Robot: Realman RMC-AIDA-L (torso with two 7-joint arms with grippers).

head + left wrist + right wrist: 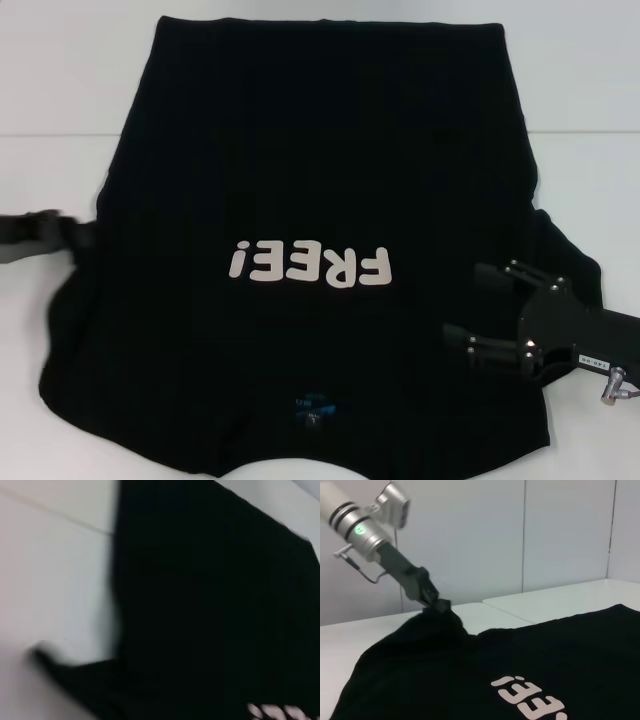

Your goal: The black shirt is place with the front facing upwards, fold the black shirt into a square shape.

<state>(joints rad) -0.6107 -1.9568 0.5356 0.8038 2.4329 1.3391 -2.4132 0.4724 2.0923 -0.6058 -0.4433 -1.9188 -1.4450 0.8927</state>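
The black shirt (300, 170) lies spread on the white table (60, 100), front up. Its off-white "FREE!" letters (308, 266) and blue neck label (315, 410) sit toward the near edge. At the shirt's left sleeve, my left gripper (80, 235) is blurred in the head view. In the right wrist view the left gripper (438, 605) pinches the sleeve cloth and lifts it into a peak above the black shirt (520, 660). My right gripper (482, 306) hovers open over the right sleeve. The left wrist view shows only the black shirt (210, 605) and the table (50, 580).
A seam line (60, 133) crosses the white table behind the shirt. Bare table shows to the left, the right and beyond the hem. Pale wall panels (520, 530) stand behind the table in the right wrist view.
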